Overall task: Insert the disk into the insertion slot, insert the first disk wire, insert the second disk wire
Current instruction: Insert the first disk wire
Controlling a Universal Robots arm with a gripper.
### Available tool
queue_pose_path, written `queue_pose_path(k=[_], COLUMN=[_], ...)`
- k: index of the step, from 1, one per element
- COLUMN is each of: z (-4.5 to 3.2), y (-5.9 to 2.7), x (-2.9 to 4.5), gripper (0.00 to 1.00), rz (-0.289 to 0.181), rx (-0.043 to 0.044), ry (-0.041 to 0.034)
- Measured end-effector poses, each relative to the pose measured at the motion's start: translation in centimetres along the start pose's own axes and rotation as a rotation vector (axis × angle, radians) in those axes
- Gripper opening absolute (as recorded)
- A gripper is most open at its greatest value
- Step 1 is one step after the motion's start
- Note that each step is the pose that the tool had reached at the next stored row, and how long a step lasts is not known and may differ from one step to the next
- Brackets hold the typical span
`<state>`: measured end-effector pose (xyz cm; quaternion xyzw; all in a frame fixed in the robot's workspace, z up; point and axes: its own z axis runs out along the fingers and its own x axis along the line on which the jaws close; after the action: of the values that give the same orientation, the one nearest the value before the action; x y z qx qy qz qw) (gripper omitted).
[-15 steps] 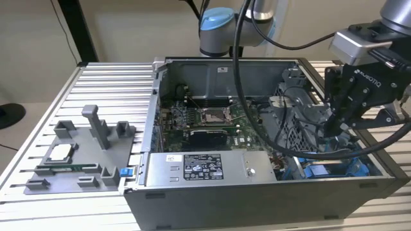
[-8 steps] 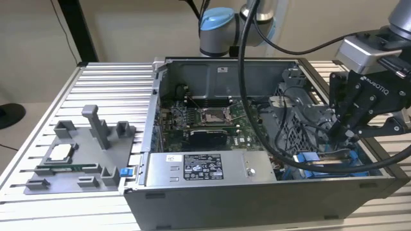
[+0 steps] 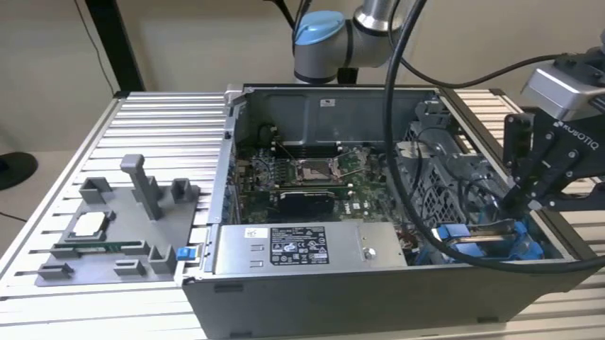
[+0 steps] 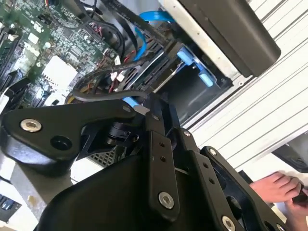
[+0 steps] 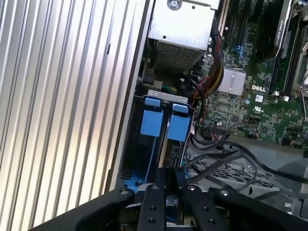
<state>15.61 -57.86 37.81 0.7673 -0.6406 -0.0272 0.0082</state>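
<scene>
In the exterior view an open computer case [image 3: 378, 312] sits on a ribbed metal table [image 3: 161, 120]. The disk [image 3: 484, 230] lies low in the drive bay at the case's near corner on the exterior view's right — a narrow silver-grey strip between bright blue frame ends. It therefore seems to stand on edge, its long axis running across the view along the case's near wall. The gripper [image 3: 523, 207] reaches down from the exterior view's right and ends just above the disk's right-hand blue end; the gripper is closed, but contact cannot be told. Beside the bay, toward the exterior view's left, the grey power-supply box [image 3: 293, 248] carries a white printed label, its print too small to read, and white lettering runs along the gripper's black side. In the second wrist view the gripper [image 4: 142, 103] hangs over tangled black cables [image 4: 103, 91], with a blue frame piece [image 4: 192, 61] against the case wall and a person's hand [image 4: 279, 188] beyond the table's edge. In the first wrist view two blue blocks [image 5: 151, 122] stand side by side at one end of the bay — a blue rail leads from them toward the gripper [image 5: 171, 192] — and the green motherboard [image 5: 250, 106] lies beside the bay.
</scene>
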Motion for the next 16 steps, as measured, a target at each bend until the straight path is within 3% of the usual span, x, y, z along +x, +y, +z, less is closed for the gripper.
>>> queue_pose_path(k=[6,7,10,11,12,16], z=[0.0,0.0,0.0,0.0,0.0,0.07], y=[-0.33,-0.34,-0.34,-0.4,-0.47,-0.55], x=[0.07,0.08,0.07,0.09,0.12,0.16], gripper=[0.0,0.0,0.0,0.0,0.0,0.0], rz=[0.001,0.001,0.002,0.002,0.001,0.0], rx=[-0.0009,-0.0099,-0.0614,-0.0693,-0.067,-0.054], ry=[-0.0002,-0.0018,-0.014,-0.0202,-0.034,-0.1051])
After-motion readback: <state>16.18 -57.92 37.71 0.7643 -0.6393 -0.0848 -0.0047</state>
